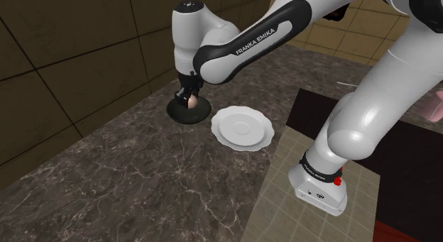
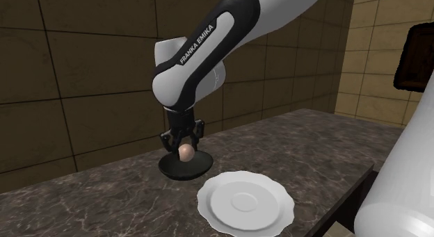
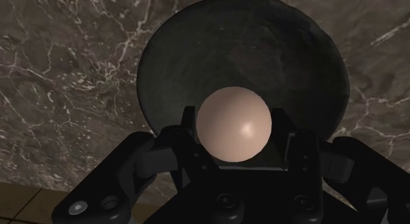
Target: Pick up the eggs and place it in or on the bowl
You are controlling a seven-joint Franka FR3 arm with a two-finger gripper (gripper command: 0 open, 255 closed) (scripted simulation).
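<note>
A pale pinkish-beige egg (image 3: 234, 126) sits clasped between the two black fingers of my gripper (image 3: 235, 140), which is shut on it. Directly below the egg lies a dark, shallow bowl (image 3: 289, 65) on the marble counter. In the shoulder view the gripper (image 1: 188, 99) hangs just above the dark bowl (image 1: 186, 115), the egg (image 1: 190, 101) showing between its fingers. The second exterior view shows the egg (image 2: 186, 153) held a little above the bowl (image 2: 185, 167), within its rim.
A white scalloped plate (image 1: 242, 127) lies beside the bowl on the dark marble counter (image 1: 128, 184), also seen as the plate (image 2: 245, 201). A brown tiled wall (image 2: 69, 76) stands behind the counter. The robot's stand (image 1: 321, 185) rests at the counter's edge.
</note>
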